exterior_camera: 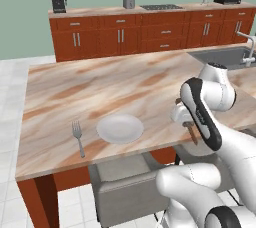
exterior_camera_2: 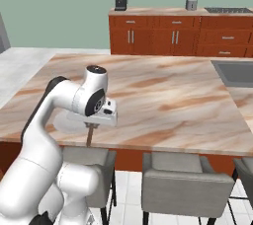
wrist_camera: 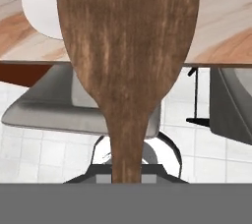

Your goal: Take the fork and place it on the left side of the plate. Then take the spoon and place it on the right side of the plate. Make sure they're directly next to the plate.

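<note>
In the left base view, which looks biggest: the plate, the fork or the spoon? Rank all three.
1. plate, clearly the largest.
2. fork, thin and somewhat shorter than the plate's width.
3. spoon, though the gripper is shut on it and the arm hides most of it, so its rank is unsure.

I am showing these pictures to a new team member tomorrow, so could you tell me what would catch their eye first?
Most striking is the brown wooden spoon, held in the shut jaws of the gripper above the near edge of the marble counter, to the right of the plate. The white plate lies near that edge, and the fork already rests just to its left.
</note>
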Motion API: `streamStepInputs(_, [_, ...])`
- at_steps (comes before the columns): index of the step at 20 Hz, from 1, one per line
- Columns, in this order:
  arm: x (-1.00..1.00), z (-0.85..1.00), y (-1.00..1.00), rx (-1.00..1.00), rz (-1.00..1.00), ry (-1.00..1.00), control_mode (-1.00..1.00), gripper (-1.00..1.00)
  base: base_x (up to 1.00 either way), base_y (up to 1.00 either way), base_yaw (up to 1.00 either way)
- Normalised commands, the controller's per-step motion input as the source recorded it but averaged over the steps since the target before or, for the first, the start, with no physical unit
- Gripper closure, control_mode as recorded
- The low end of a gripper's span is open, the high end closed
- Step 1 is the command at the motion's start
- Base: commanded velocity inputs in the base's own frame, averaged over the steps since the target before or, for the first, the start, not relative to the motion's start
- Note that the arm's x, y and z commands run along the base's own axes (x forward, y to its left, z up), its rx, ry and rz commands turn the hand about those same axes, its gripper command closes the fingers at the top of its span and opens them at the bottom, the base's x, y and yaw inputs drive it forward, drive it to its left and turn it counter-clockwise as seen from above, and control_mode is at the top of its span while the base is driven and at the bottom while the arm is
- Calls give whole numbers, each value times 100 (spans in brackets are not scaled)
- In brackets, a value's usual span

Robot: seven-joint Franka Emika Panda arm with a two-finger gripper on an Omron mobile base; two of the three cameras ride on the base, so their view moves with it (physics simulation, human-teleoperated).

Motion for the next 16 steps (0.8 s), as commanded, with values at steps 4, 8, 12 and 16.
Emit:
streamStepInputs(4, [27, -35, -3, -9, 0, 4, -100, 100, 0, 0, 0])
streamStepInputs(8, [46, -32, 0, -6, 0, 6, -100, 100, 0, 0, 0])
streamStepInputs(12, [46, -27, 0, -3, -1, 4, -100, 100, 0, 0, 0])
streamStepInputs(16, [43, -19, 0, -1, -1, 1, -100, 100, 0, 0, 0])
